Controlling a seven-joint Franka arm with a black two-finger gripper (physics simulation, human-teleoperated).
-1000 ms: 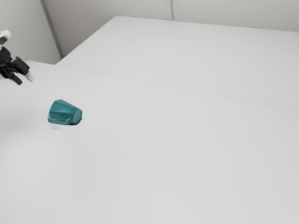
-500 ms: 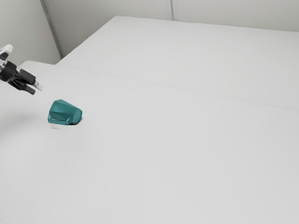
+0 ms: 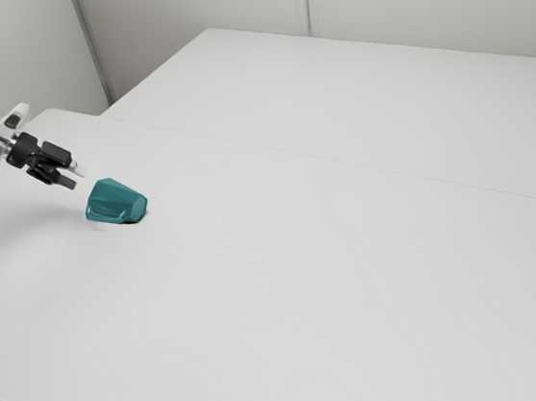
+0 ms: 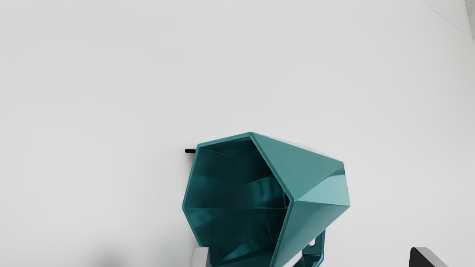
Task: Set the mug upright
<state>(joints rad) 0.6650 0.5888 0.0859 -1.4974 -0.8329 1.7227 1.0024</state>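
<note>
- Mug [image 3: 116,202] lies on its side on the tabletop [image 3: 287,290], near the gripper [image 3: 77,179] in the exterior view.
- The wrist view looks into its hollow [image 4: 233,196] and catches the handle [image 4: 314,258].
- There, the gripper's fingers stand wide apart.

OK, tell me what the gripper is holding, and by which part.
Nothing is held: the gripper is open, its fingers wide apart, short of the teal mug, which lies on its side on the table.

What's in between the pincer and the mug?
Just a little strip of white table. The exterior view shows it between the tips of the pincer and the mug, with no other thing there.
</note>
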